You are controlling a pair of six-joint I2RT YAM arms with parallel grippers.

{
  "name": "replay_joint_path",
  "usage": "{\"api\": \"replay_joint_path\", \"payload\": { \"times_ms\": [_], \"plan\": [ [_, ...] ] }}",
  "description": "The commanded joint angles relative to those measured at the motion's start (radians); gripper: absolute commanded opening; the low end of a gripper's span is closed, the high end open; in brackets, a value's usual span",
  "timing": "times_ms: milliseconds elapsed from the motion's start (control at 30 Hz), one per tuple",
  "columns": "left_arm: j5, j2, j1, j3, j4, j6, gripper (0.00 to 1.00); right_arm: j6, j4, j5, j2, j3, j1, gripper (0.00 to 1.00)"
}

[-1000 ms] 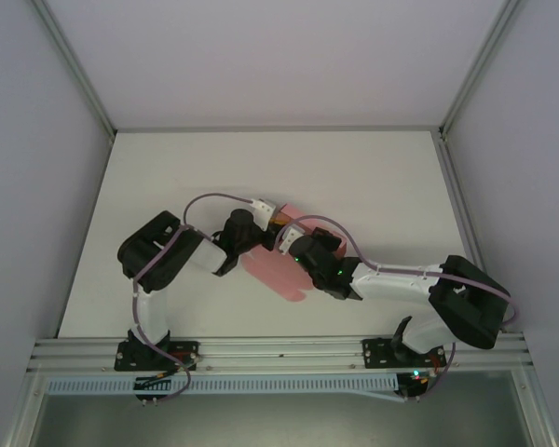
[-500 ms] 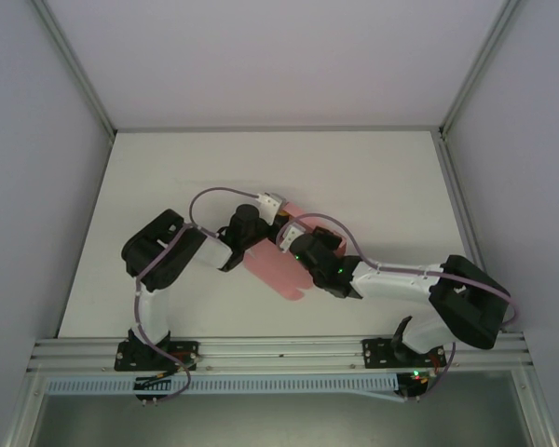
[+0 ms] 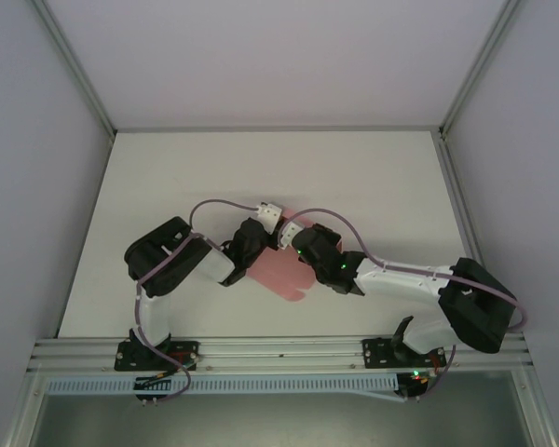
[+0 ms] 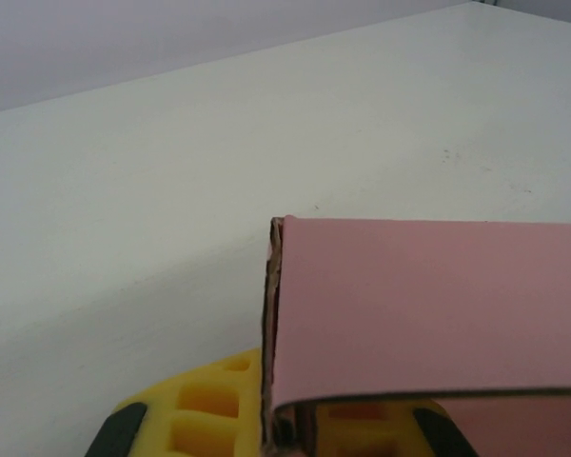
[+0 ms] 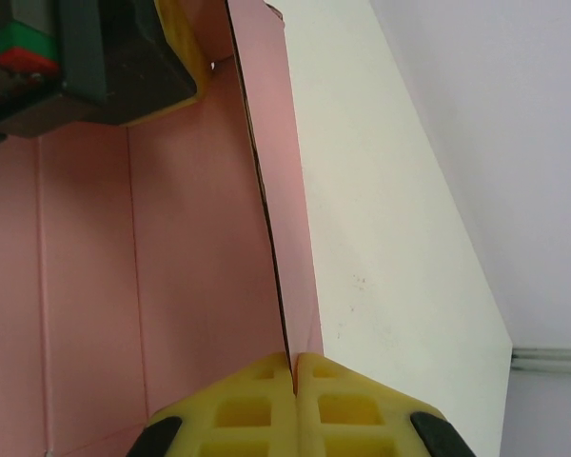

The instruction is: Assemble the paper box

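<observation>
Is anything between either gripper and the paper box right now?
Nothing visible. The left gripper and the right gripper are each shut on an edge of the paper box, pads directly on the card.

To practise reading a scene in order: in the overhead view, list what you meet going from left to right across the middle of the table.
left arm's black elbow housing → paper box → right arm's black elbow housing
</observation>
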Motion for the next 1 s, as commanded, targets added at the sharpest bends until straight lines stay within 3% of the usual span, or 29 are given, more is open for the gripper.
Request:
{"api": "replay_joint_path", "payload": {
  "times_ms": [0, 167, 267, 333, 467, 567, 667, 767, 833, 867, 967],
  "plan": [
    [-0.422, 0.043, 0.092, -0.024, -0.179, 0.020, 0.06, 0.047, -0.221, 0.087, 0.001, -0.030, -0.018, 0.00],
    [-0.273, -0.001, 0.092, -0.074, -0.156, -0.012, 0.25, 0.046, -0.223, 0.083, 0.002, -0.022, -0.021, 0.00],
    [-0.217, -0.011, 0.093, -0.069, -0.161, -0.004, 0.28, 0.043, -0.209, 0.069, 0.004, -0.026, -0.020, 0.00],
    [-0.188, -0.012, 0.091, -0.044, -0.192, -0.013, 0.26, 0.041, -0.207, 0.061, 0.009, -0.024, -0.020, 0.00],
    [-0.186, -0.011, 0.090, -0.008, -0.217, -0.042, 0.09, 0.043, -0.206, 0.062, 0.015, -0.022, -0.019, 0.00],
    [-0.306, 0.008, 0.086, 0.032, -0.271, -0.047, 0.00, 0.045, -0.211, 0.070, 0.013, -0.023, -0.018, 0.00],
    [-0.386, 0.014, 0.090, 0.033, -0.296, -0.056, 0.00, 0.047, -0.210, 0.090, 0.017, -0.022, -0.019, 0.00],
    [-0.323, -0.051, 0.088, -0.003, -0.297, -0.053, 0.00, 0.061, -0.180, 0.126, 0.025, -0.016, -0.022, 0.00],
    [-0.225, -0.141, 0.085, -0.035, -0.304, -0.077, 0.00, 0.100, -0.150, 0.144, 0.017, 0.003, -0.023, 0.33],
    [-0.175, -0.186, 0.085, -0.033, -0.342, -0.097, 0.00, 0.120, -0.142, 0.124, 0.002, 0.016, -0.027, 0.44],
    [-0.126, -0.298, 0.079, 0.030, -0.546, -0.198, 0.00, 0.165, -0.094, 0.019, -0.088, 0.046, -0.027, 0.62]
  ]
}}
